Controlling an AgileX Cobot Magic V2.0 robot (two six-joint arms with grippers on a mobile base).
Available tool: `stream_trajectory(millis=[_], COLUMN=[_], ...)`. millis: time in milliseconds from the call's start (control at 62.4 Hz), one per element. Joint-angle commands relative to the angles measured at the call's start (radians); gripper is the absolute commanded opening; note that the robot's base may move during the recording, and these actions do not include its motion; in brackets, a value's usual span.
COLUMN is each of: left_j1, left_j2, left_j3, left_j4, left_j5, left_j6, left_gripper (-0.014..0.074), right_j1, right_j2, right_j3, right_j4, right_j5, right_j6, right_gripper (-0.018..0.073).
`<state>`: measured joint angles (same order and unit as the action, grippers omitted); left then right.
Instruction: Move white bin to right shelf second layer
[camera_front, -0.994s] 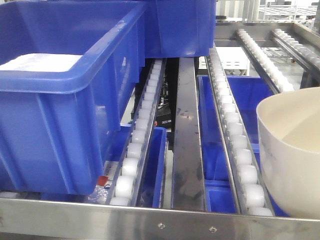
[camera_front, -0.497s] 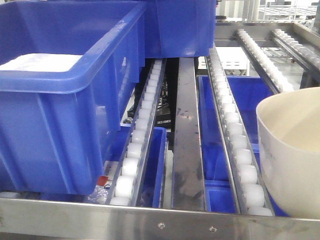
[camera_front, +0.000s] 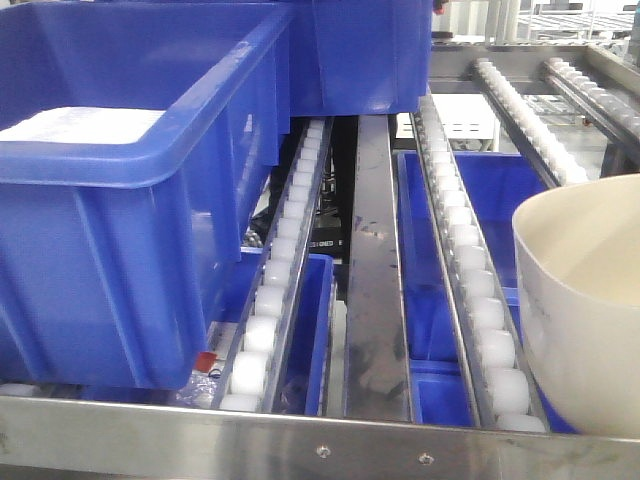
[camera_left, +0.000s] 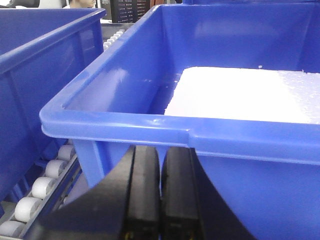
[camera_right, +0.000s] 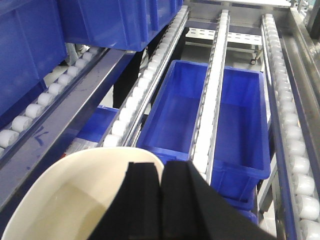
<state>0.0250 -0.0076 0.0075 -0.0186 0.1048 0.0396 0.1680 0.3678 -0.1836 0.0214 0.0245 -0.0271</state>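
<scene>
Showing only in right wrist view: right gripper (camera_right: 161, 200) jaws pressed together over white bin (camera_right: 75, 200) rim.

Warehouse or factory picking area with flow racks

Sloping steel tracks of small white rollers (camera_front: 470, 270) run back from a flat riveted front rail (camera_front: 320, 440), the sort of gravity-fed shelf used for stock. Large blue plastic crates (camera_front: 130, 190) sit on the tracks, and another blue crate (camera_right: 210, 120) rests on a lower level under them. More roller lanes (camera_front: 520, 110) stand behind, and a black slotted crate (camera_left: 130, 10) shows in the background.
</scene>
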Motion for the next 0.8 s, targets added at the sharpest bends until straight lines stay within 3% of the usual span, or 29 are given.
stream_trajectory(millis=[0, 240, 385, 481, 785], left_j1=[-0.001, -0.001, -0.001, -0.001, -0.001], left_j2=[-0.018, -0.018, -0.018, -0.018, -0.016], left_j3=[0.029, 0.029, 0.029, 0.029, 0.029], left_j4=[-0.008, -0.008, -0.008, -0.008, -0.008], left_j5=[-0.083, -0.083, -0.083, -0.083, -0.083], left_j6=[-0.005, -0.005, -0.005, -0.005, -0.005], left_gripper=[0.0085, 0.0085, 0.0085, 0.0085, 0.0085], right_j1=[-0.025, -0.147, -0.151, -0.154, -0.153], right_j2=[-0.021, -0.186, -0.301, -0.404, -0.397], right_j3=[-0.012, 0.109, 0.215, 0.216, 0.216], right_j4=[0.005, 0.005, 0.005, -0.014, -0.031], right_j5=[-0.105, -0.118, -0.126, -0.038, -0.062], right_j6=[-0.009, -0.009, -0.009, -0.009, -0.009], right_gripper=[0.0057, 0.0057, 0.0057, 0.0057, 0.0057])
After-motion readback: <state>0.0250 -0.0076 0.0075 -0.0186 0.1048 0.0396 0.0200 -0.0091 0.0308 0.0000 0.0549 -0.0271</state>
